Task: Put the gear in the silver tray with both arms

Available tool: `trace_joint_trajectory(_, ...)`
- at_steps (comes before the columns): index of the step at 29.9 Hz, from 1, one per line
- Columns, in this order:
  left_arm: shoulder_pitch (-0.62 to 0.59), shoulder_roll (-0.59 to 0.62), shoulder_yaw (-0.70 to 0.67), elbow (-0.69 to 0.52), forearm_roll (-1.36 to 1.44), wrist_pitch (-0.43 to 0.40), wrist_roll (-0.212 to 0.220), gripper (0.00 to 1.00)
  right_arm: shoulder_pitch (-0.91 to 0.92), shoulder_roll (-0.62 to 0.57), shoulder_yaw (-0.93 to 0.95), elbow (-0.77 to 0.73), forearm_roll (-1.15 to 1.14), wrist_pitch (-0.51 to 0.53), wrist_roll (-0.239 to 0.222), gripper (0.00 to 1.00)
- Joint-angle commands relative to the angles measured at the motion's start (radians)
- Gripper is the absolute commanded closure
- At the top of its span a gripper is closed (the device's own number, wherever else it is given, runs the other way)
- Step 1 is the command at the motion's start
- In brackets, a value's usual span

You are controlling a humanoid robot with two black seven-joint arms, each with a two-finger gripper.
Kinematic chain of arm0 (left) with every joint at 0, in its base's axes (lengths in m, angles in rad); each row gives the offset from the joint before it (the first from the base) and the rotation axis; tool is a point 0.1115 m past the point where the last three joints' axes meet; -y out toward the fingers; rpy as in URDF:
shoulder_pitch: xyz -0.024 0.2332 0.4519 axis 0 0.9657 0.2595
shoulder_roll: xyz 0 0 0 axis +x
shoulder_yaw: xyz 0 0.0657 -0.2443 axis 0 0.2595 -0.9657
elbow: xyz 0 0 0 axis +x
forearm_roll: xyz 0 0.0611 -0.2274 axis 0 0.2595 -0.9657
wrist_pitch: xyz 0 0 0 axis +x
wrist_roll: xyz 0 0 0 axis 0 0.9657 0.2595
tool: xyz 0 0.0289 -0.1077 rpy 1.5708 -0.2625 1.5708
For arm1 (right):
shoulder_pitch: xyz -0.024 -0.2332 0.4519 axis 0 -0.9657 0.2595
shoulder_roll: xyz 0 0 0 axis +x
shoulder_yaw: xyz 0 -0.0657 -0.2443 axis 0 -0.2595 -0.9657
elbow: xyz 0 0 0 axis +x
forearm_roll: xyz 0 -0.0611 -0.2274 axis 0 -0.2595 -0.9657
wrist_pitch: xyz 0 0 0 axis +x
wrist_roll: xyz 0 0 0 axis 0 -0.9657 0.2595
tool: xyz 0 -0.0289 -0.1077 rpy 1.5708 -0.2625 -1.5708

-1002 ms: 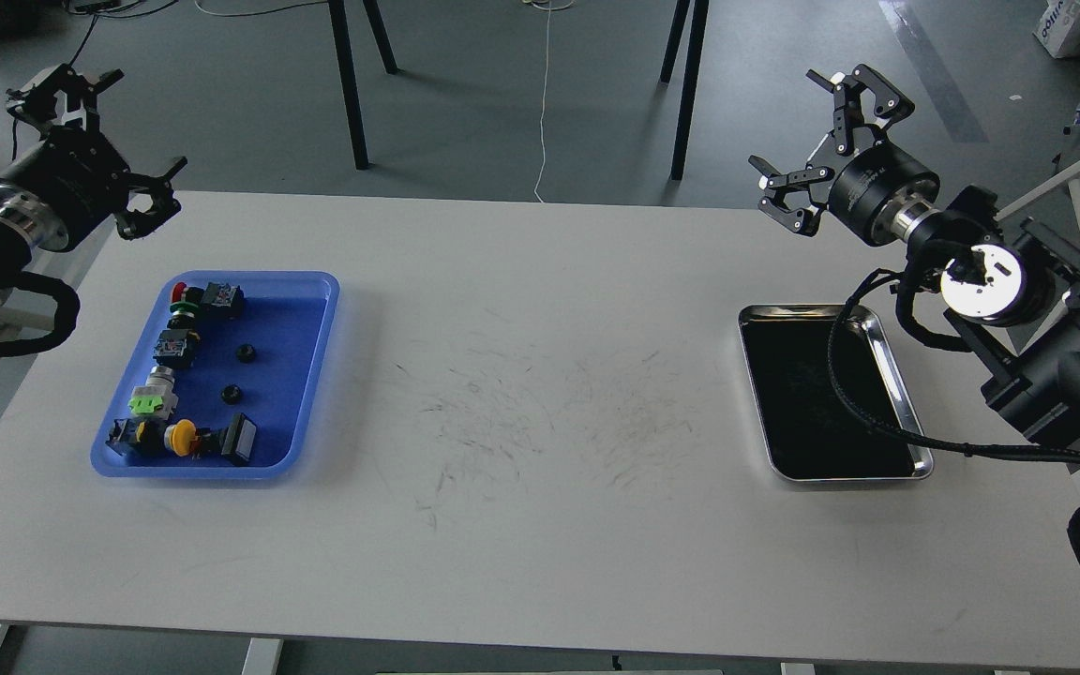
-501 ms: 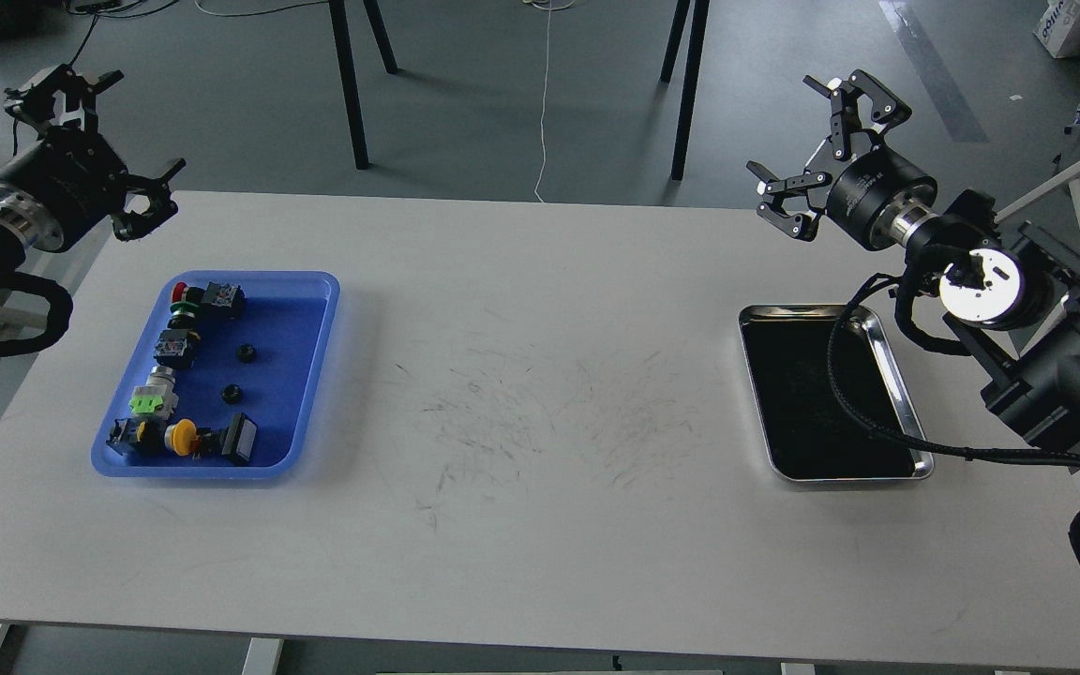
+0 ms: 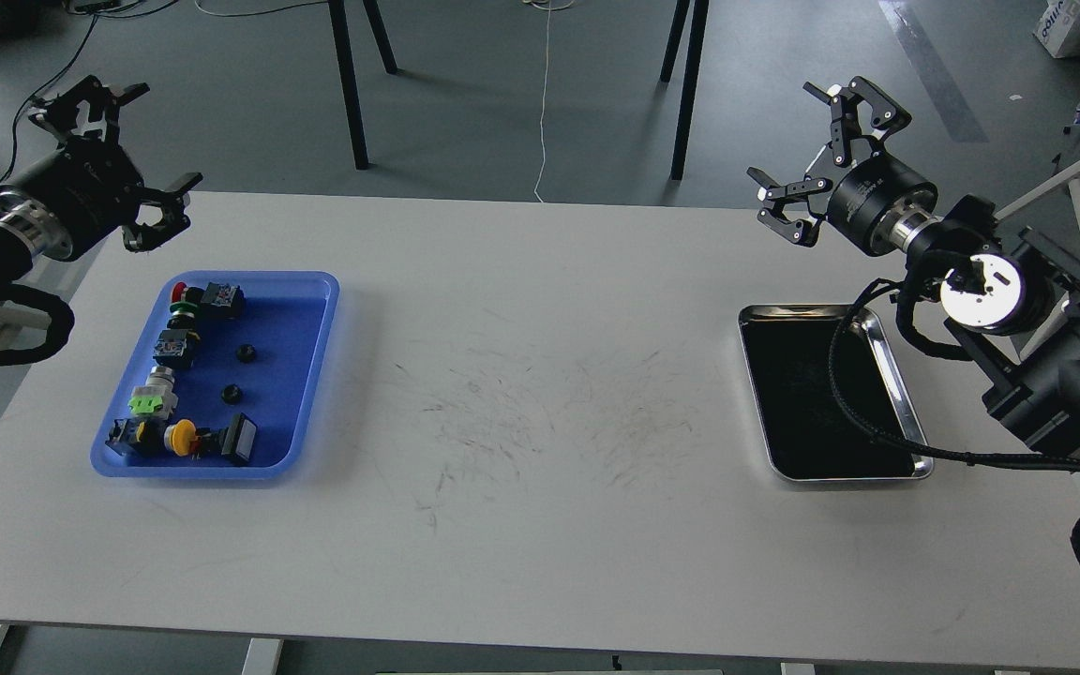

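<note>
Two trays sit well apart on one table.

The blue plastic tray of small button switches lies at the left of the white table; the shiny rectangular metal tray lies at the right, a black cable crossing over it.

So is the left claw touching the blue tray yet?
Apart. The head view shows the left claw, open, past the table's far left corner, with bare tabletop between it and the blue tray.
</note>
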Motion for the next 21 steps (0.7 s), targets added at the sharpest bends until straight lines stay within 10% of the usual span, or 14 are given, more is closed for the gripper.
trace_joint_trajectory(1, -0.003, 0.005, 0.002, -0.006, 0.0, 0.0, 0.004, 0.01, -0.002, 0.001, 0.0, 0.002, 0.0, 0.001, 0.0, 0.01)
trace_joint_trajectory(21, -0.001, 0.047, 0.038, -0.082, 0.001, 0.0, 0.008, 0.01, -0.004, -0.001, 0.0, 0.008, 0.0, 0.002, 0.0, 0.01)
